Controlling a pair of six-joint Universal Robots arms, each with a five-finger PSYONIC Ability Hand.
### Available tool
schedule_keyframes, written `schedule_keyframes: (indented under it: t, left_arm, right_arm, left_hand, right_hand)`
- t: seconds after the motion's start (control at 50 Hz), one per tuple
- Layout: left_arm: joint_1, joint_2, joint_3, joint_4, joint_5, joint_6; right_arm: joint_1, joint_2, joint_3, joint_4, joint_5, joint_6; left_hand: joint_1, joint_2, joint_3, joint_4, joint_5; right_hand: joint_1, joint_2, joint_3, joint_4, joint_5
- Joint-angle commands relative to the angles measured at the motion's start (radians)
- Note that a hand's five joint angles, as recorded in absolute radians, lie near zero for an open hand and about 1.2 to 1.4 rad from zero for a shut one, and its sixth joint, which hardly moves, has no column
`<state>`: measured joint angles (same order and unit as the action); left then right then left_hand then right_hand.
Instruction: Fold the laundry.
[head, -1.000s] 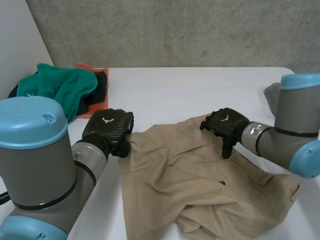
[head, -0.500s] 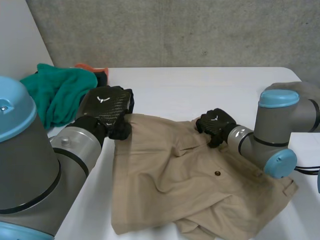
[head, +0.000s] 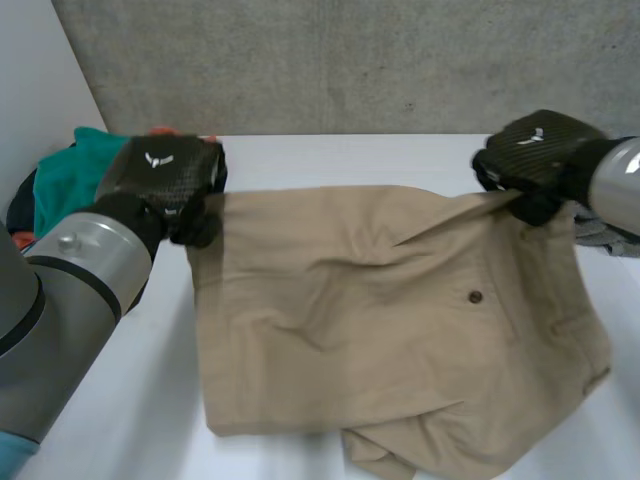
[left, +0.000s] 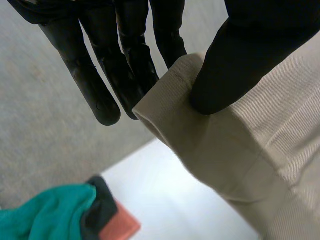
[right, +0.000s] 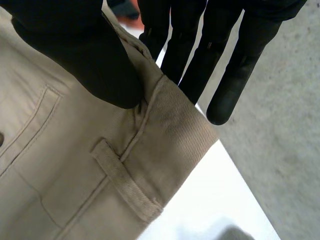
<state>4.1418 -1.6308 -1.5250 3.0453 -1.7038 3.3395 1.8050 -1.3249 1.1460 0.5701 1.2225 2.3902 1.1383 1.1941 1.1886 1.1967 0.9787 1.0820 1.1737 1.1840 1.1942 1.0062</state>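
Tan trousers (head: 380, 330) (corners) in pinch of left robot hand (head: 165, 178); right robot hand (head: 535, 158) too

The tan trousers (head: 380, 320) ran off the head view's lower edge. Left of them, the left arm (head: 70, 270) covered much of a teal, black and orange clothes pile (head: 62, 185); right of them, the right arm (head: 622, 185) hid most of a grey cloth (head: 610, 240).

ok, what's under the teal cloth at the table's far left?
A black cloth edge shows under the teal cloth, and an orange piece under that. How far either runs is hidden by the teal cloth.
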Motion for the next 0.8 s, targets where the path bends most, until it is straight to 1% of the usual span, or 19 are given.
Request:
schedule_keyframes:
  t: [0.02, 0.08, 0.1, 0.16, 0.18, 0.24, 0.26, 0.32, 0.34, 0.4, 0.42, 0.46, 0.52, 0.62, 0.7, 0.78, 0.8]
  left_arm:
    - [0.061, -0.154, -0.017, -0.053, 0.09, 0.167]
    - [0.064, -0.237, 0.037, -0.051, 0.095, 0.189]
    - [0.066, -0.291, 0.098, -0.04, 0.096, 0.198]
    - [0.075, -0.378, 0.221, -0.007, 0.093, 0.204]
    - [0.084, -0.421, 0.314, 0.033, 0.093, 0.204]
    - [0.095, -0.46, 0.446, 0.125, 0.095, 0.207]
    - [0.095, -0.465, 0.521, 0.212, 0.095, 0.209]
    - [0.095, -0.462, 0.603, 0.383, 0.104, 0.207]
    - [0.094, -0.457, 0.629, 0.505, 0.111, 0.207]
    - [0.094, -0.431, 0.638, 0.677, 0.124, 0.207]
    - [0.092, -0.411, 0.641, 0.767, 0.134, 0.206]
    - [0.092, -0.396, 0.643, 0.825, 0.135, 0.206]
    - [0.094, -0.385, 0.652, 0.831, 0.132, 0.204]
    - [0.087, -0.38, 0.609, 0.81, 0.132, 0.204]
    - [0.092, -0.379, 0.497, 0.802, 0.136, 0.204]
    - [0.094, -0.382, 0.361, 0.805, 0.142, 0.204]
    - [0.094, -0.398, 0.311, 0.805, 0.142, 0.204]
  right_arm:
    - [-0.029, 0.018, 0.009, 0.111, 0.015, -0.106]
    - [-0.016, 0.094, -0.012, 0.11, 0.015, -0.105]
    - [-0.004, 0.145, -0.049, 0.097, 0.02, -0.098]
    - [0.02, 0.214, -0.136, 0.051, 0.038, -0.082]
    - [0.039, 0.249, -0.193, -0.002, 0.061, -0.057]
    - [0.063, 0.28, -0.281, -0.123, 0.113, -0.008]
    - [0.074, 0.285, -0.335, -0.23, 0.153, 0.03]
    - [0.082, 0.276, -0.391, -0.43, 0.198, 0.092]
    - [0.083, 0.254, -0.397, -0.579, 0.222, 0.128]
    - [0.082, 0.198, -0.373, -0.781, 0.239, 0.176]
    - [0.083, 0.167, -0.349, -0.888, 0.244, 0.187]
    - [0.085, 0.144, -0.328, -0.952, 0.242, 0.19]
    - [0.083, 0.139, -0.324, -0.961, 0.239, 0.19]
    - [0.086, 0.144, -0.296, -0.911, 0.236, 0.192]
    - [0.096, 0.174, -0.241, -0.885, 0.223, 0.196]
    - [0.099, 0.245, -0.181, -0.875, 0.203, 0.196]
    - [0.099, 0.283, -0.158, -0.875, 0.198, 0.196]
  left_hand:
    - [0.258, 0.202, 0.208, 0.2, 0.243]
    - [0.258, 0.202, 0.208, 0.2, 0.243]
    - [0.258, 0.202, 0.208, 0.2, 0.243]
    - [0.258, 0.202, 0.208, 0.2, 0.243]
    - [0.258, 0.202, 0.208, 0.2, 0.243]
    - [0.258, 0.202, 0.208, 0.2, 0.243]
    - [0.258, 0.202, 0.208, 0.2, 0.243]
    - [0.258, 0.202, 0.208, 0.2, 0.243]
    - [0.258, 0.202, 0.208, 0.2, 0.243]
    - [0.258, 0.202, 0.208, 0.2, 0.243]
    - [0.258, 0.202, 0.208, 0.2, 0.243]
    - [0.258, 0.202, 0.208, 0.2, 0.243]
    - [0.258, 0.202, 0.208, 0.2, 0.243]
    - [0.258, 0.202, 0.208, 0.2, 0.243]
    - [0.258, 0.202, 0.208, 0.2, 0.243]
    - [0.258, 0.202, 0.208, 0.2, 0.243]
    - [0.258, 0.202, 0.208, 0.2, 0.243]
  right_hand:
    - [0.314, 0.223, 0.212, 0.202, 0.216]
    - [0.314, 0.223, 0.212, 0.202, 0.216]
    - [0.314, 0.223, 0.212, 0.202, 0.216]
    - [0.314, 0.223, 0.212, 0.202, 0.216]
    - [0.314, 0.223, 0.212, 0.202, 0.216]
    - [0.314, 0.223, 0.212, 0.202, 0.216]
    - [0.314, 0.223, 0.212, 0.202, 0.216]
    - [0.314, 0.223, 0.212, 0.202, 0.216]
    - [0.314, 0.223, 0.212, 0.202, 0.216]
    - [0.314, 0.223, 0.212, 0.202, 0.216]
    - [0.314, 0.223, 0.212, 0.202, 0.216]
    - [0.314, 0.223, 0.212, 0.202, 0.216]
    - [0.314, 0.223, 0.212, 0.202, 0.216]
    - [0.314, 0.223, 0.212, 0.202, 0.216]
    - [0.314, 0.223, 0.212, 0.202, 0.216]
    - [0.314, 0.223, 0.212, 0.202, 0.216]
    - [0.314, 0.223, 0.212, 0.202, 0.216]
